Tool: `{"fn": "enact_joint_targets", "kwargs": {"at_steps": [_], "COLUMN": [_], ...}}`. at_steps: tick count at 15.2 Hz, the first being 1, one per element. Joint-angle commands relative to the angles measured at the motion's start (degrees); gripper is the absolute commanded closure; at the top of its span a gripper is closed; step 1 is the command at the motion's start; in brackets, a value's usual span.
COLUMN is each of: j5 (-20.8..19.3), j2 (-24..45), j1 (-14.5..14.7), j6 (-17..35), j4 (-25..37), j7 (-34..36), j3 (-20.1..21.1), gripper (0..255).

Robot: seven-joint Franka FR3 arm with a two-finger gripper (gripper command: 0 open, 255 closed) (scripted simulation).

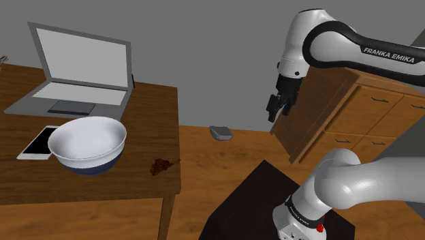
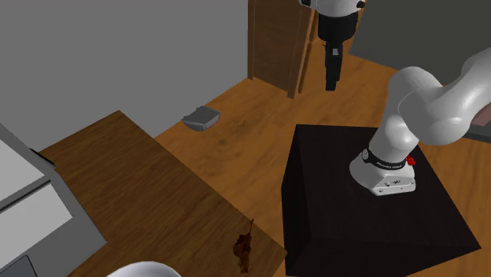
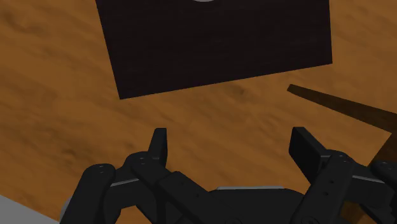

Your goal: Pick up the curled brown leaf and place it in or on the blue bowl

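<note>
Nothing held; I judge reach step in hand. Across shoulder view's left half, table (image 1: 153,116); lower right of second exterior view, stand (image 2: 346,212). High at shoulder view's upper right, arm (image 1: 327,42), over floor (image 1: 218,157), well apart from table. Lower left of that view, on table, bowl (image 1: 90,144), white inside, blue base. My gripper (image 3: 230,141): jaws apart, empty, aimed at floor. Just right of bowl, near table's corner, leaf (image 1: 161,166). Next I need swing across, descent over leaf, jaws straddling it.

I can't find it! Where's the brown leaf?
The leaf lies on the wooden table near its front corner, just to the shoulder view's right of the bowl and not touching it.
</note>
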Motion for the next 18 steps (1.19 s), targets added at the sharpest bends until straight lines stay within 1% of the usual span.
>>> {"fn": "enact_joint_targets", "kwargs": {"at_steps": [1,6,10,18], "j5": [0.0,3.84,6.97,13.51], "j2": [0.0,4.11,8.49,19.47], "j1": [0.0,3.32,6.15,12.09], "j6": [0.0,10.56,19.02,35.12], "j4": [0.0,-3.55,-5.21,-5.27], "j7": [0.0,-1.65,-3.39,-8.08], "j3": [0.0,0.94,1.89,4.15], "gripper": [0,0,0,0]}}
